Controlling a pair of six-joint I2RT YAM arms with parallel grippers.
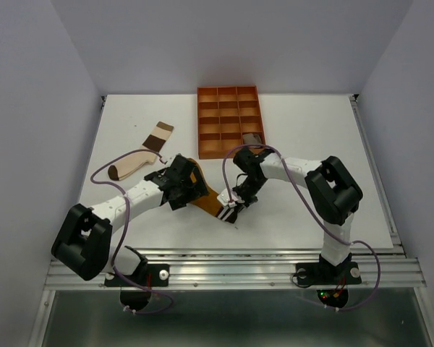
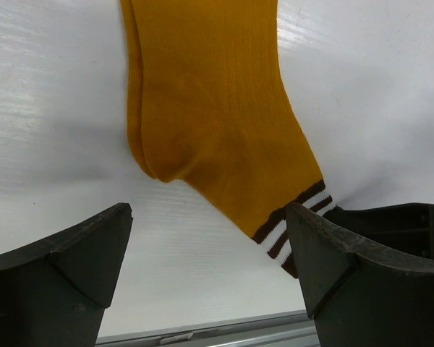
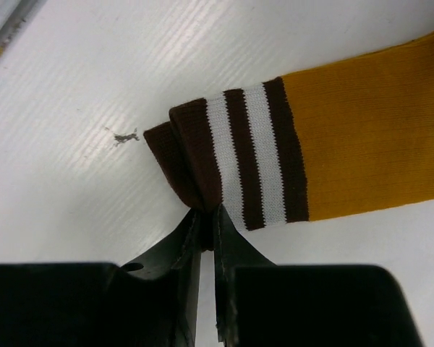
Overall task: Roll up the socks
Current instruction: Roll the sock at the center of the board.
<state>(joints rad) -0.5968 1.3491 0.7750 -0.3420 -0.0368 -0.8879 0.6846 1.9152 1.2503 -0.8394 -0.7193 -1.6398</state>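
Obstacles, as we count them: orange tray [image 1: 228, 121] far centre; colour-blocked sock [image 1: 141, 155] far left; left arm [image 1: 130, 199] and right arm [image 1: 296, 170] meeting over the mustard sock [image 1: 211, 199] near centre. Open passage: table [image 1: 315, 126] right of the tray.

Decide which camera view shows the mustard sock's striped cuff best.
The right wrist view: the striped cuff is large and central, its bands sharp, with the right hand pinched on its brown edge. The left wrist view shows only a corner of it; the top view shows it tiny, beside that hand.
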